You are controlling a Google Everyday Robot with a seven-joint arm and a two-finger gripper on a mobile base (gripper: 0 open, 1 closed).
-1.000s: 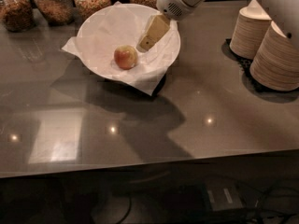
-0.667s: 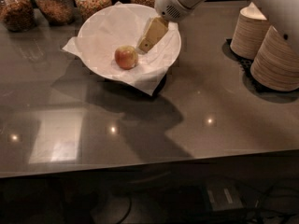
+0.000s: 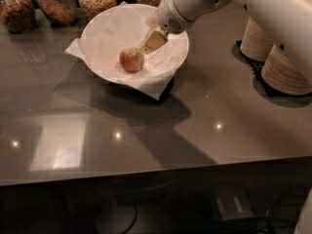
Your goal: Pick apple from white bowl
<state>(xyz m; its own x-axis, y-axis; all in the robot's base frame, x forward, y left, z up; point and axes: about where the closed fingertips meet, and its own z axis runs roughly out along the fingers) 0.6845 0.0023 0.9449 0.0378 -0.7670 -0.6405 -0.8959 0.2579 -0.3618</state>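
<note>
The apple (image 3: 131, 60), small, yellowish with a red blush, lies in the middle of the white bowl (image 3: 102, 30), which is lined with crumpled white paper spilling past its rim. My gripper (image 3: 150, 44) reaches down into the bowl from the upper right on the white arm. Its tan tip is just right of and slightly above the apple, very close to it; I cannot tell whether it touches. The apple rests on the paper and is not lifted.
Several glass jars of grain and nuts (image 3: 57, 4) stand behind the bowl along the far edge. Stacks of off-white paper bowls (image 3: 285, 65) stand at the right. The dark counter's front edge (image 3: 146, 177) runs across the lower part of the view.
My gripper has moved slightly left and down inside the bowl, closer to the apple. The apple and the bowl have not moved.
</note>
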